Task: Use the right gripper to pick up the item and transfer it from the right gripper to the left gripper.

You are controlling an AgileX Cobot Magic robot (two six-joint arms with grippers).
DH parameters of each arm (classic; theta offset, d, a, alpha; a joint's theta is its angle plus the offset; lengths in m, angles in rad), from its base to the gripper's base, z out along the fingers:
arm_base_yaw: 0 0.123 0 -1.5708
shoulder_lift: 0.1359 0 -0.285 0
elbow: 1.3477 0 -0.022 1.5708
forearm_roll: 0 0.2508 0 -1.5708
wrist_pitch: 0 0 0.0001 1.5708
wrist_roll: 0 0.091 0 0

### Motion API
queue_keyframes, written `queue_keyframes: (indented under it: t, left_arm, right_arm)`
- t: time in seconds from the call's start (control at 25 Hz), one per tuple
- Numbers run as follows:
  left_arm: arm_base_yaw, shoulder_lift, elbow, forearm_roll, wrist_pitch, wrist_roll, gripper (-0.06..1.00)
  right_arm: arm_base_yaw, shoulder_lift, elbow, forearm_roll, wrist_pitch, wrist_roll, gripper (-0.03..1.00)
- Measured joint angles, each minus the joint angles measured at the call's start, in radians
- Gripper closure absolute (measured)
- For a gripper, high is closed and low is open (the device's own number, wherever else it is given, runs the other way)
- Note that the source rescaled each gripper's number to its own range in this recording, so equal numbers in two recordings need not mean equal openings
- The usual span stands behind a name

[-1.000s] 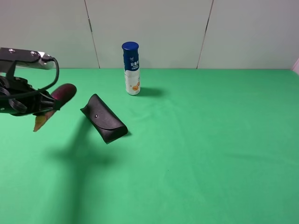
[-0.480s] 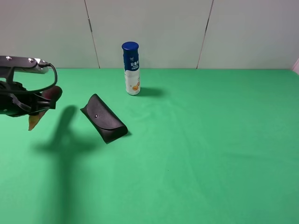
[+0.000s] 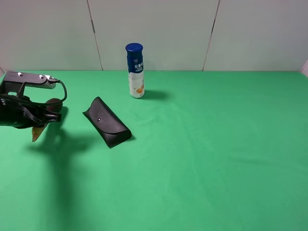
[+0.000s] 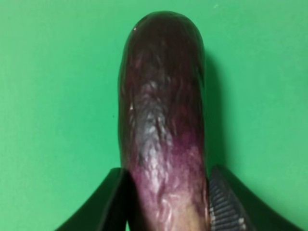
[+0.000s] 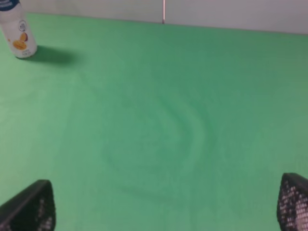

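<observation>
The purple eggplant point(image 4: 163, 120) is held in my left gripper point(image 4: 168, 202), whose black jaws are shut on its sides. In the exterior high view the left gripper point(image 3: 42, 117) is at the far left, low over the green table, with the eggplant's dark end point(image 3: 54, 104) and tan stem tip point(image 3: 36, 134) sticking out on either side. My right gripper point(image 5: 168, 204) is open and empty, with only its two fingertips point(image 5: 33, 204) showing over bare green cloth. The right arm is out of the exterior high view.
A black glasses case point(image 3: 107, 122) lies right of the left gripper. A blue-capped white bottle point(image 3: 135, 70) stands at the back; it also shows in the right wrist view point(image 5: 17, 30). A grey wall point(image 3: 192, 29) bounds the table's far edge.
My left gripper has moved left and downward toward the table with the eggplant in it. The case and bottle have not moved.
</observation>
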Motion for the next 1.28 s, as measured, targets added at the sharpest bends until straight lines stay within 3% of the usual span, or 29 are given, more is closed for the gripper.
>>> queue_keyframes:
  t: [0.64,0.68,0.84,0.92,1.12,1.28]
  left_arm:
    - [0.002,0.006,0.000,0.002,-0.011,0.000,0.94]
    - [0.002,0.006,0.000,0.002,-0.011,0.001,0.89]
    - [0.002,0.006,0.000,0.004,-0.043,0.002,0.25]
    - [0.002,0.006,0.000,0.004,-0.050,0.002,0.06]
    - [0.002,0.006,0.000,0.005,-0.052,0.002,-0.04]
    - [0.002,0.006,0.000,0.005,-0.053,0.003,-0.05]
  right_arm:
    - [0.000,0.000,0.000,0.000,0.000,0.000,-0.03]
    - [0.000,0.000,0.000,0.000,0.000,0.001,-0.03]
    - [0.000,0.000,0.000,0.000,0.000,0.001,-0.03]
    - [0.000,0.000,0.000,0.000,0.000,0.001,-0.03]
    - [0.000,0.000,0.000,0.000,0.001,0.001,-0.03]
    - [0.000,0.000,0.000,0.000,0.001,0.001,-0.03]
